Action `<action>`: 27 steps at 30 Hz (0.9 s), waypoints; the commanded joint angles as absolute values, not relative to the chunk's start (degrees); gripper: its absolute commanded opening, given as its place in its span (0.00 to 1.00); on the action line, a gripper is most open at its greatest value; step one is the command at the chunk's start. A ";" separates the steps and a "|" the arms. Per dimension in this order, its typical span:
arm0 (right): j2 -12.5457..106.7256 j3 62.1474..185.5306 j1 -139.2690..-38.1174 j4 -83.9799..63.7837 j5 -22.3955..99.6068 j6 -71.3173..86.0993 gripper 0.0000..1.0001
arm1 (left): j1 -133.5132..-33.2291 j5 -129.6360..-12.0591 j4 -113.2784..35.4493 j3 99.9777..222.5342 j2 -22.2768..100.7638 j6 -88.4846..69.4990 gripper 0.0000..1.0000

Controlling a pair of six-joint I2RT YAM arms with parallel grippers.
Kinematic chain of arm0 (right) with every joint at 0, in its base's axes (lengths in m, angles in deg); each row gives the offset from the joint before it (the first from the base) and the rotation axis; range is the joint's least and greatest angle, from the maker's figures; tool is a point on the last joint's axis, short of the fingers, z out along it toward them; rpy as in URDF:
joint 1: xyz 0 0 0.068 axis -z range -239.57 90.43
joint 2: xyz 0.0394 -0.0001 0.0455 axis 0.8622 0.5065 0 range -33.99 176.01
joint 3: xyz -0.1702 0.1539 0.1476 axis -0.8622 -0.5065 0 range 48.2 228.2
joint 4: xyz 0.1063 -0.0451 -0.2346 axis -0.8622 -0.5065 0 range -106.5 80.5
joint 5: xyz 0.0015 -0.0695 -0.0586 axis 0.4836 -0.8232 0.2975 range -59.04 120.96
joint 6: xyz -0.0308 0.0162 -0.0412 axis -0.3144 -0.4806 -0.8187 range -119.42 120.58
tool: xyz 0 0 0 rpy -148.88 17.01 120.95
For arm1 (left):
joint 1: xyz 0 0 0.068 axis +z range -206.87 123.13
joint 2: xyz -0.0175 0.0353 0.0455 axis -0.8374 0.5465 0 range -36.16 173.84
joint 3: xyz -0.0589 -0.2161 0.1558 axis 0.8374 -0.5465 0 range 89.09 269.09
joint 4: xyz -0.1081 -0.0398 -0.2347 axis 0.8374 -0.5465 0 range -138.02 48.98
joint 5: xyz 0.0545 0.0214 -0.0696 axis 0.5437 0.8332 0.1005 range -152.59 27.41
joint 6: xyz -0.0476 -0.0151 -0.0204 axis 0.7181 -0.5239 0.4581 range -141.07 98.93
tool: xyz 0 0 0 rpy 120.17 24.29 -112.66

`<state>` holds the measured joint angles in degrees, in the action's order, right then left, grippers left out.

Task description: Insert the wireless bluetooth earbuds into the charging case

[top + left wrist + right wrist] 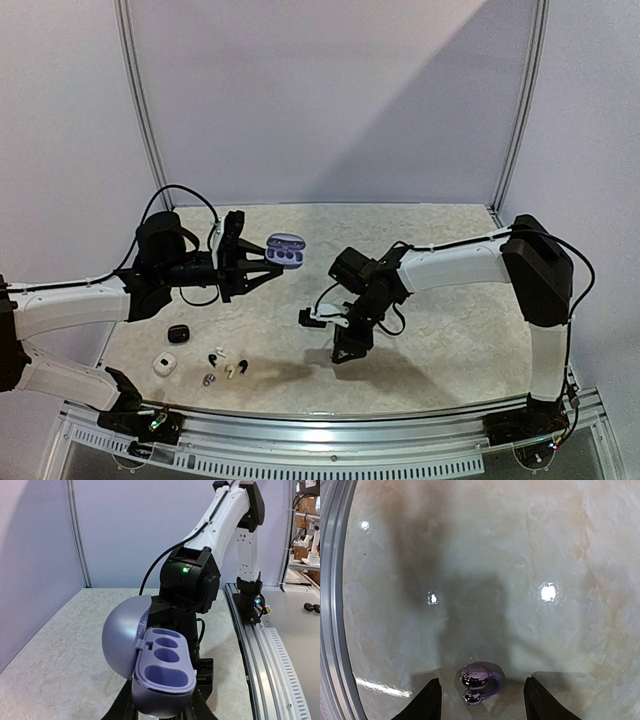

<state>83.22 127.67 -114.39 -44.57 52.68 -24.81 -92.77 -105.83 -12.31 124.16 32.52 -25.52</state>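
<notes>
Gleaming lavender, the earbud (476, 682) lies within the wide right tool (482, 681); left tool (162, 709) clamps the case (161, 672).

Left tool (162, 714) is mostly hidden under the lavender case (161, 677), its fingers cut off at the bottom edge. Right tool (482, 700): only the fingertips are in frame. Top view: tiny earbuds (226, 362) at the tabletop (450, 330) front-left are too small to sort. The right tool hides the lavender earbud (476, 680) there.
</notes>
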 commanded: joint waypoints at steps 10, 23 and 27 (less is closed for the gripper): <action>80.81 129.29 -111.23 -43.23 55.42 -27.03 0.35 | -93.52 -106.02 -13.03 124.21 31.87 -26.31 0.00; 85.36 131.18 -111.24 -46.25 55.91 -29.56 0.33 | -93.52 -105.48 -13.43 123.88 31.45 -27.23 0.00; 86.19 130.60 -111.22 -45.20 55.69 -29.10 0.30 | -93.52 -105.55 -13.49 123.81 31.43 -27.27 0.00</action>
